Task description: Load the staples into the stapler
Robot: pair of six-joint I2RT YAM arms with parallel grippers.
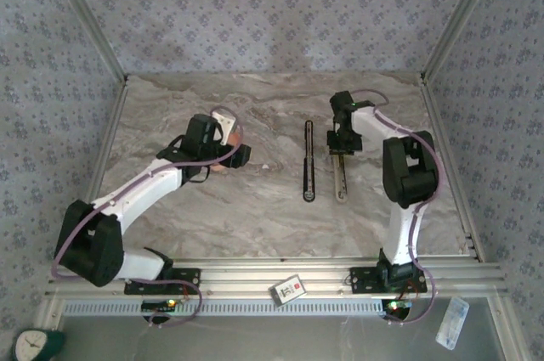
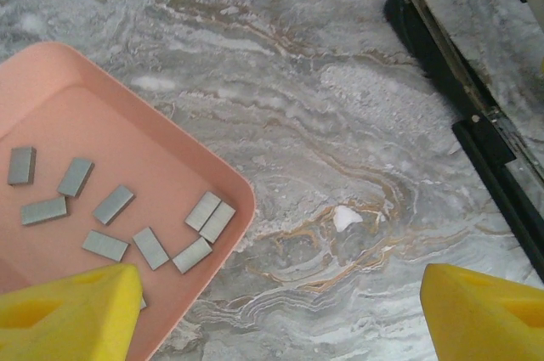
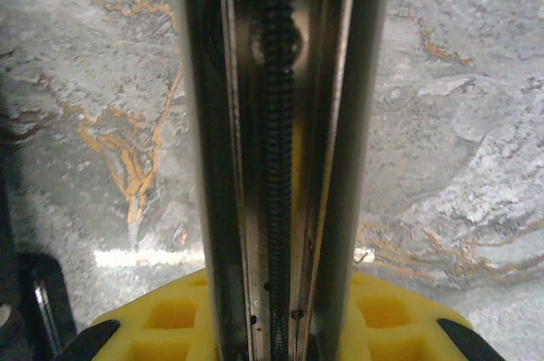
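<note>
**Staple pick-up pending: stapler opened, separate piece held, no strip lifted yet.**
The staples (image 2: 112,205) lie loose in the salmon tray (image 2: 102,123): nine grey strips in plain sight, scattered flat, two touching side by side near its right corner, and possibly one more part-hidden under a finger. The left gripper (image 2: 276,314) hovers over the tray's near-right corner, jaws spread wide and empty. The stapler (image 1: 308,161) lies opened flat on the table, right of the tray. The right gripper (image 1: 342,142) is clamped on a separate stapler-like piece to its right, whose spring channel is exposed and appears empty where visible. Judged next: the left gripper must shift over the tray, descend on a single strip and close; the touching pair risks a double pick.
</note>
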